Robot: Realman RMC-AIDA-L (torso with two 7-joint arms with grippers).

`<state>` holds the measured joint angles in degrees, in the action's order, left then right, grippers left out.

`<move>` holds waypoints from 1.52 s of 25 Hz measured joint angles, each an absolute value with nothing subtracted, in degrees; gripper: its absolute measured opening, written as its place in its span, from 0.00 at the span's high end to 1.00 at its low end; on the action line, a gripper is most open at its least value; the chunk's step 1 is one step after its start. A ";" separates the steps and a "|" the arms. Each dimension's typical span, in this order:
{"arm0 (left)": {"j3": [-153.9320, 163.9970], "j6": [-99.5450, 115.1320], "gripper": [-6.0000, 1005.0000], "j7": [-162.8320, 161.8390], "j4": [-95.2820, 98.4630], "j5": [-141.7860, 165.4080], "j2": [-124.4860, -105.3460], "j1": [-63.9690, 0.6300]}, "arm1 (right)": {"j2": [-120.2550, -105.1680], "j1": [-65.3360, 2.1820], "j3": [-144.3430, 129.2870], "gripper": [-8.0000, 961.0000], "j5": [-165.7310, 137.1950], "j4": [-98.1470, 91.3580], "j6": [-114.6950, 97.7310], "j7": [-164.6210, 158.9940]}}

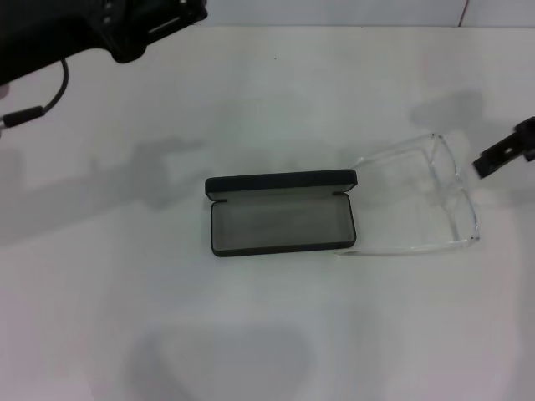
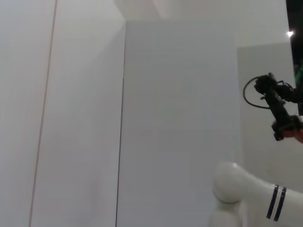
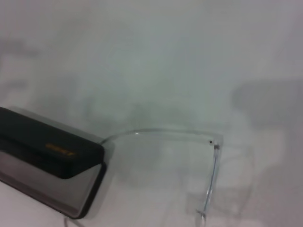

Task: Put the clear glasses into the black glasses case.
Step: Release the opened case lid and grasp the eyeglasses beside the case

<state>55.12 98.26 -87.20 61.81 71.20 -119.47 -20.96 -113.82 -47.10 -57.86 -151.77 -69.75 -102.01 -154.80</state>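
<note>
I see a white table (image 1: 267,334) with soft shadows, and pale grey wall panels (image 2: 180,118) beyond.

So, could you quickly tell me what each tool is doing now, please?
Left tool: raised off to the left, state cannot be told.
Right tool: beside the glasses, cannot be told.

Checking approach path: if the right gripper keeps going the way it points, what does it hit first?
Probably the clear glasses: the right gripper sits just right of the lens front, aimed toward it. Height above the table is unclear.

left arm (image 1: 92,29) raised, right gripper (image 1: 506,153) low, perhaps hovering
</note>
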 joint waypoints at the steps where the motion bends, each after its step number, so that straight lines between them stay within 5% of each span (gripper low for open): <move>1: 55.03 98.41 0.50 -86.70 61.53 71.16 -119.48 -20.58 | -114.12 -47.91 -58.32 0.13 -152.84 -67.65 -100.57 -154.77; 10: 55.19 98.93 0.51 -82.77 55.51 70.85 -119.55 -21.36 | -115.33 -51.87 -60.83 0.18 -153.53 -53.59 -88.62 -153.76; 38: 54.84 99.14 0.54 -80.42 50.84 70.84 -119.38 -23.17 | -115.24 -52.70 -63.26 0.35 -155.45 -46.74 -82.36 -153.12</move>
